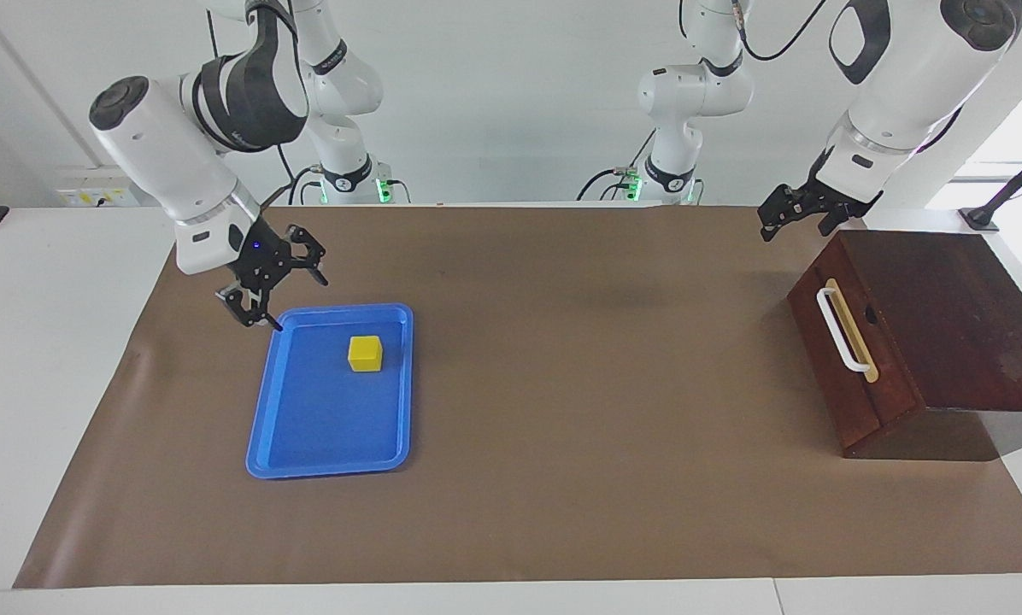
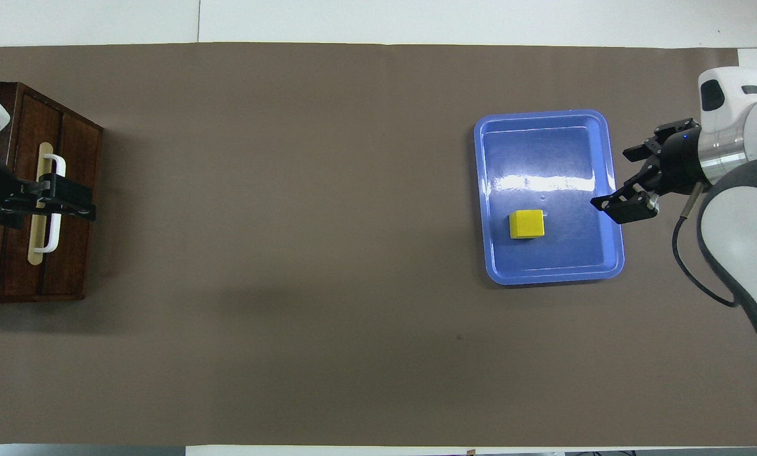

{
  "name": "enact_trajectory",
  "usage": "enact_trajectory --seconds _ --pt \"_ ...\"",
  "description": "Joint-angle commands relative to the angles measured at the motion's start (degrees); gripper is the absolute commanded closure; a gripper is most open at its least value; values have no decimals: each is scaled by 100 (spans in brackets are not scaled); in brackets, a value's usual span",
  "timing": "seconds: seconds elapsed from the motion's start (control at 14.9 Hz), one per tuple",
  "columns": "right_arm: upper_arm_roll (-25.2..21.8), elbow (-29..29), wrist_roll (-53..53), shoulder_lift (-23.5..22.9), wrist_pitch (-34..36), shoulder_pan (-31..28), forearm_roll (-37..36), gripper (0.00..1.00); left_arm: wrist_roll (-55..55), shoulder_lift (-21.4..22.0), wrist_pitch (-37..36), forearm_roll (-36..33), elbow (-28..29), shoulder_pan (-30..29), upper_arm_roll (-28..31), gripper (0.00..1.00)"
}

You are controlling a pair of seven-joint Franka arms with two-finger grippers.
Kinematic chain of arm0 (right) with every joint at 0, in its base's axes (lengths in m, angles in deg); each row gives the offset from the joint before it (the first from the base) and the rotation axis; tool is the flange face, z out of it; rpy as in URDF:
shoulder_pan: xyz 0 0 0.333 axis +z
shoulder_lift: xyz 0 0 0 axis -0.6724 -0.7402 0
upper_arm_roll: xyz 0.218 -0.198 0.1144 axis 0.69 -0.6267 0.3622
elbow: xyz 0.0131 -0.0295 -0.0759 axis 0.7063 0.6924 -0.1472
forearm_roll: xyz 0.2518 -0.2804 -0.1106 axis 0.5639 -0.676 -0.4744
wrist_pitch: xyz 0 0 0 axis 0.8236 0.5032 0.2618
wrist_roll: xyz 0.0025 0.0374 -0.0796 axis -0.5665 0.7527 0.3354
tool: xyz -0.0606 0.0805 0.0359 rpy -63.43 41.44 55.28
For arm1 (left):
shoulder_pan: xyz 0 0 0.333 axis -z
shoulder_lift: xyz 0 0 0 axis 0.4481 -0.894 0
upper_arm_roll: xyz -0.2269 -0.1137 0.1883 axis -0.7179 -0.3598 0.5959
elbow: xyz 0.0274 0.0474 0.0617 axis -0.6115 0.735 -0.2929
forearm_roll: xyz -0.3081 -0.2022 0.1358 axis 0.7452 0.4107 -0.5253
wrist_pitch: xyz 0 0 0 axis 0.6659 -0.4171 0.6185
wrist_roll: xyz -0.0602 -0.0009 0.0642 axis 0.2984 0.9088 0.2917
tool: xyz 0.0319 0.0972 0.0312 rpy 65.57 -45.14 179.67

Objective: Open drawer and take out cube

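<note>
- The cube point(image 1: 365, 353), small and bright yellow, is seen lying in a flat blue tray point(image 1: 306, 444), in the half of the tray nearer the robots, with nothing touching it.
- The tray is set on a brown mat point(image 1: 562, 384) that covers most of the desk point(image 1: 49, 342), toward the right arm's end of the desk.
- The right end effector point(image 1: 273, 286) is held in the air with its fingers spread apart and nothing between them; it is placed over the mat just beside the tray's corner that lies nearest the right arm's base, clear of the cube.
- The drawer point(image 1: 848, 359) is seen pushed in, flush with its dark wooden box point(image 1: 947, 325), at the left arm's end of the desk; its white loop handle point(image 1: 840, 329) on a tan strip is turned toward the middle of the desk.
- The left end effector point(image 1: 789, 213) is held above the mat near the box's corner closest to the robots, apart from the handle in the facing view, though it overlaps the handle in the overhead view.
- The left end effector is released, and nothing is gripped by it.
</note>
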Motion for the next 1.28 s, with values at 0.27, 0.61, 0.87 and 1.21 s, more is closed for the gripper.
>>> enact_trajectory --seconds 0.27,0.61,0.87,1.21 --pt "-336 -1499 2768 25 2407 63 -870 0 466 -3 150 -65 -72 -23 30 0" --pt "-705 -1870 3726 253 3245 431 -1389 0 483 -3 194 -65 -54 -23 39 0" --pt "-706 -1679 4555 472 3519 441 -1424 0 483 6 379 -74 34 -23 47 0" --pt "-706 -1334 4485 438 2772 388 -1450 0 483 6 379 -74 60 -23 48 0"
